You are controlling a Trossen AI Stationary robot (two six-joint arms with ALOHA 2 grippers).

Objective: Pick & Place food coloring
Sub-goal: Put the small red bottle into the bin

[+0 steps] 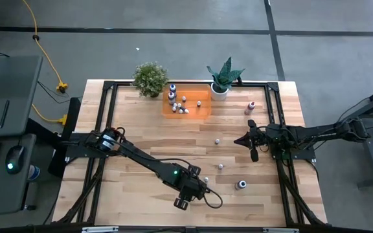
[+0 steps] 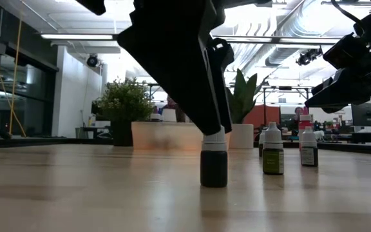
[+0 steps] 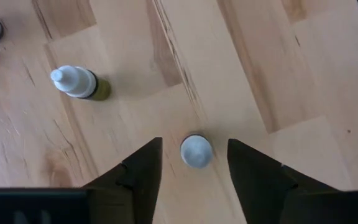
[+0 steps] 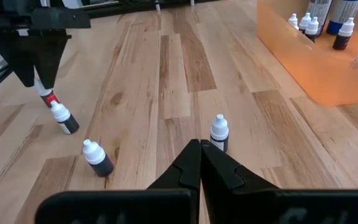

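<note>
Looking down from above, you can see your left end effector (image 1: 203, 176) low over the near part of the wooden worktop (image 1: 141, 129). Its two dark fingers (image 3: 143, 171) stand apart, one on each side of a tiny white-capped bottle (image 3: 196, 151). In the left wrist view there is a thin gap between each finger and the cap, so it is open around the bottle and not squeezing it. The bottle stands upright on the worktop, and in the low view its dark body (image 2: 214, 166) shows under the end effector.

Another small bottle (image 3: 79, 83) stands upright near it on the wood.

Your right end effector (image 1: 252, 153) hangs over the right side of the worktop. Its fingers (image 4: 197, 163) are pressed together with nothing between them, so it is closed and empty. One little bottle (image 4: 219, 132) stands just past its tips. Two more bottles (image 4: 97, 158) stand farther off on the wood, close to the left arm.

An orange tray (image 1: 199, 107) sits at the far side of the worktop. Some food coloring bottles (image 1: 173, 98) are already standing in it, tall blue ones and small white-capped ones. A bushy potted plant (image 1: 151, 79) stands just left of the tray, and a spiky potted plant (image 1: 223, 79) stands just right of it.

More bottles are loose on the worktop. One pink-topped bottle (image 1: 251, 107) is near the right edge, and a darker bottle (image 1: 241, 185) sits near the front right.
</note>
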